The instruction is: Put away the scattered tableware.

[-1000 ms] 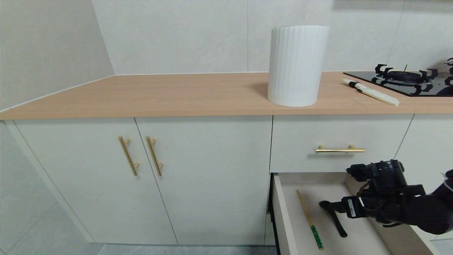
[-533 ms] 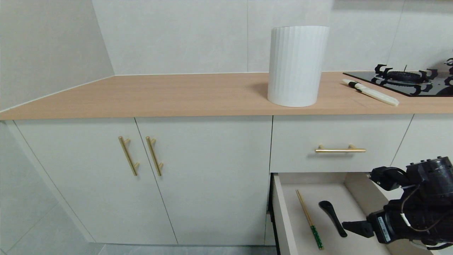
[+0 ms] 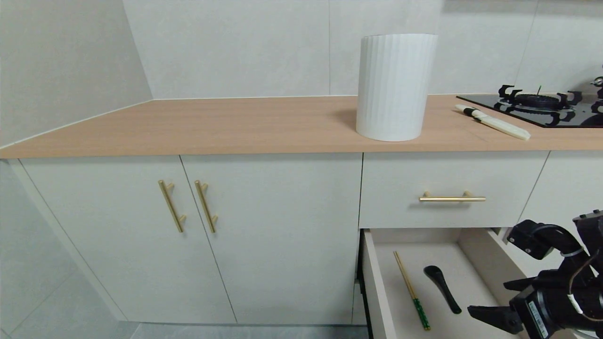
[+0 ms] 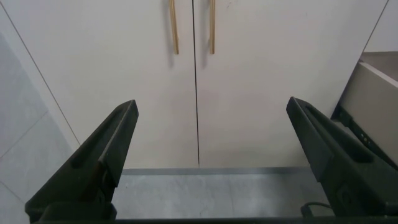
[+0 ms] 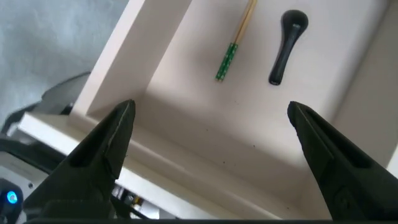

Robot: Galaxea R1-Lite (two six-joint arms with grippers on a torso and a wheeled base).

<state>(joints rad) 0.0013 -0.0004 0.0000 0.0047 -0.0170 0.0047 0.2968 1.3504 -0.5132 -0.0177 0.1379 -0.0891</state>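
Open drawer (image 3: 374, 282) holds chopsticks (image 3: 411, 291) beside black spoon (image 3: 443, 289) — right gripper (image 5: 208, 118) spread wide, empty, above drawer front. Left wrist view: left gripper (image 4: 211, 107) spread, empty, facing cabinet doors (image 4: 261, 81) beside drawer — head view adds knife (image 3: 492, 123) on the counter above.

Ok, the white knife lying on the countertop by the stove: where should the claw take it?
Probably mid-length, from straight above, closing across its narrow width. The white knife lies flat and slanted on the countertop, with both long sides clear of other things.
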